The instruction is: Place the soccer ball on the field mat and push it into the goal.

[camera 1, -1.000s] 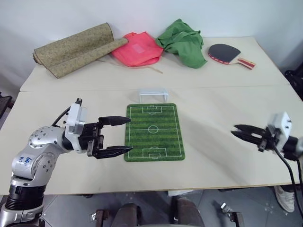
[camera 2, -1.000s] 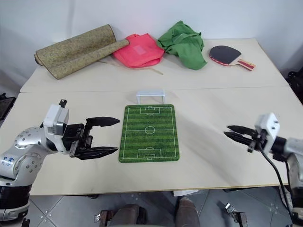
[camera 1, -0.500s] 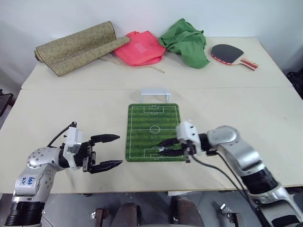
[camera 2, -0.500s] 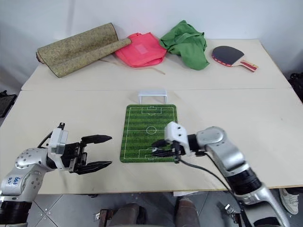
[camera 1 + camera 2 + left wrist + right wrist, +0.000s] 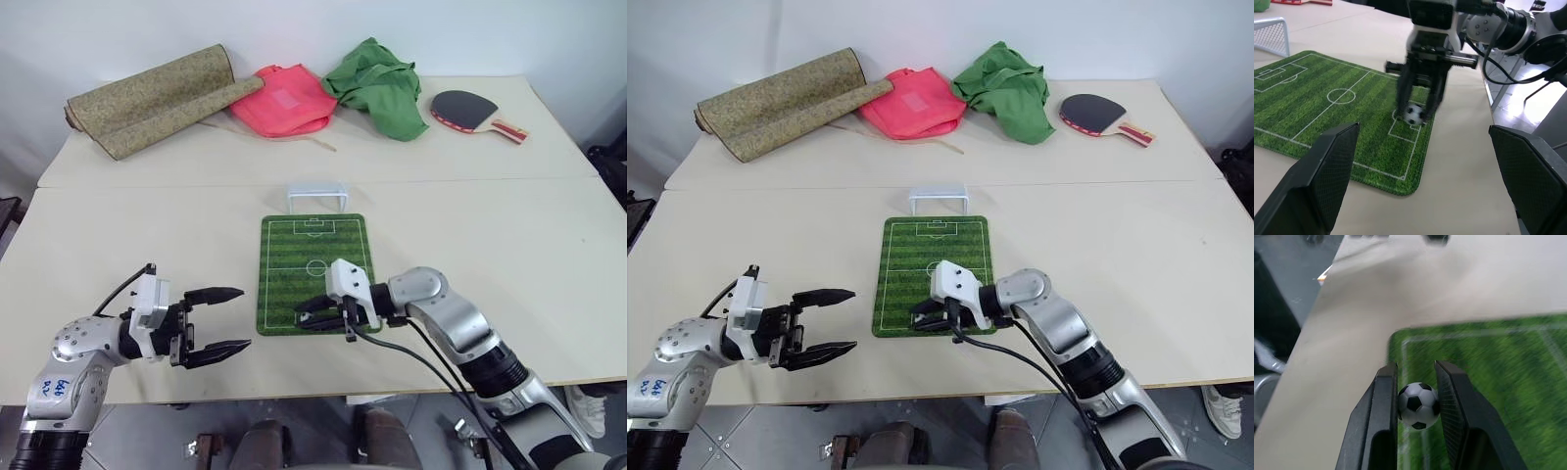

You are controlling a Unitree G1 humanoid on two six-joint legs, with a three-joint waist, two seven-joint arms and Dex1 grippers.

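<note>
The right pincer (image 5: 306,313) is clamped on the tiny white soccer ball with black patches (image 5: 1419,405), one black finger on each side of it; in the left wrist view the ball (image 5: 1413,114) sits low over the near end of the flat green turf-striped field mat with white pitch lines (image 5: 313,269), around the near penalty box (whether it's actually touching the mat is hard to call). The pincer reaches in from the right side, pointing across the mat's near edge.

The left pincer (image 5: 227,319) hangs off to the left of the mat, above the pale tabletop (image 5: 509,235), its two black fingers spread wide with nothing between them; it's well apart from the ball.

The small white plastic goal frame (image 5: 316,196) stands just past the mat's far end, upright, mouth facing the pitch.

Along the back of the tabletop: a rolled speckled tan mat (image 5: 147,98) at the left; a crumpled red-pink cloth (image 5: 286,100) next to it; a bunched green cloth (image 5: 380,83); a table tennis paddle with a black face (image 5: 472,110) at the right.
</note>
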